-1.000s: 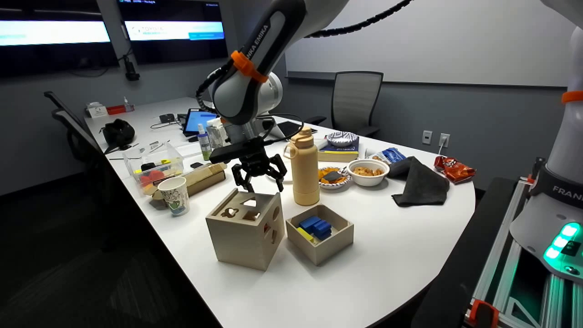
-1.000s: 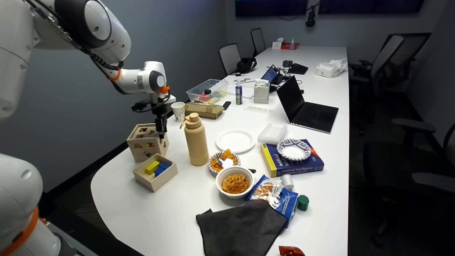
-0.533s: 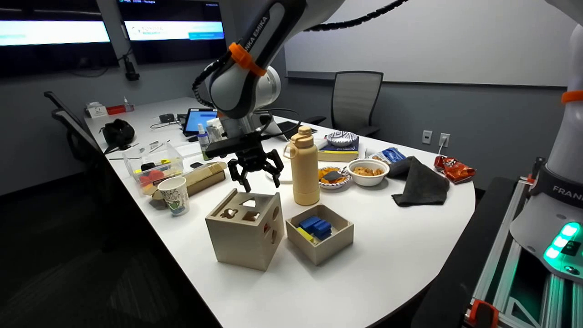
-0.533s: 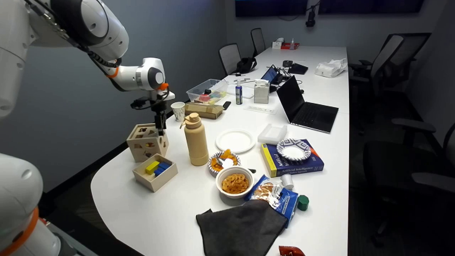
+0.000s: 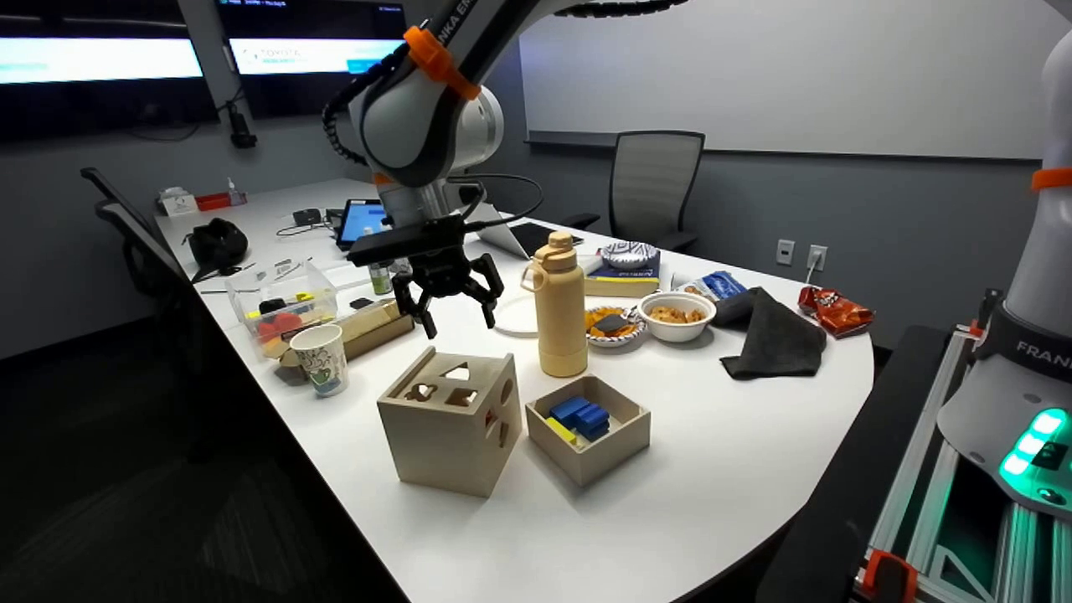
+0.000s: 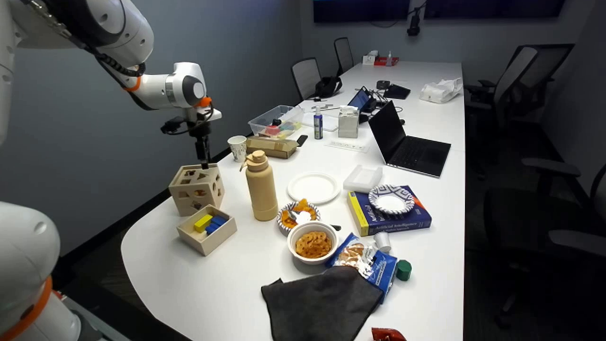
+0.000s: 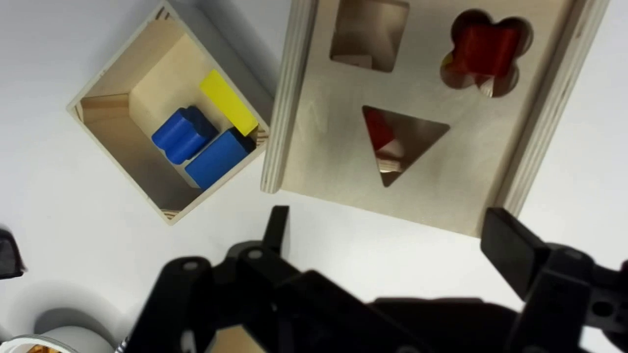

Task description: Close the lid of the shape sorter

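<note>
Pale rails (image 7: 288, 98) on the light-wood cube shape sorter (image 5: 444, 448) presumably guide its flat wooden lid (image 7: 414, 93), closure unclear; above, the black gripper (image 5: 461, 327) gapes wide, empty.

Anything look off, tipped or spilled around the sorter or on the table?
I see no spill or damage. The lid lies flat on the shape sorter, between its side rails. One mild oddity, in an exterior view: a patterned paper bowl sits on a book, an unusual perch for it.
</note>
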`<state>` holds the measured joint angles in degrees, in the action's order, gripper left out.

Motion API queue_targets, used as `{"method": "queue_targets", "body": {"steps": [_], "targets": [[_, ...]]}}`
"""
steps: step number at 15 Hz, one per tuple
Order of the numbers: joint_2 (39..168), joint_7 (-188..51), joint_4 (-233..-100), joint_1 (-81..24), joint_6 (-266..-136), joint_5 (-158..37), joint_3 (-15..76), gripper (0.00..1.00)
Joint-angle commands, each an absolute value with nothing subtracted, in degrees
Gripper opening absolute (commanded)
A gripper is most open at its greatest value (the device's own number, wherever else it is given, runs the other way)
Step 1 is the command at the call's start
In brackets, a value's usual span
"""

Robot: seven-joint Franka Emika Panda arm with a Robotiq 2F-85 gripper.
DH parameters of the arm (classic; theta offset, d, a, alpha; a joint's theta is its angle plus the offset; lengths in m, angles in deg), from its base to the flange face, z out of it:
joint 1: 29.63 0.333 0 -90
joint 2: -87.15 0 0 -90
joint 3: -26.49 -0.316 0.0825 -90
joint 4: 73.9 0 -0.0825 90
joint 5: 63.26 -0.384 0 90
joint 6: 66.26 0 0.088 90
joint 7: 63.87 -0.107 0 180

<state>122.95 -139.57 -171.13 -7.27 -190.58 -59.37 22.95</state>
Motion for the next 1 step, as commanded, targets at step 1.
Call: {"method": "queue_targets", "body": {"steps": [1], "targets": [[119.1,-138.2,-175.2,-7.2,-190.9,-58.7,22.6,1.00]]}}
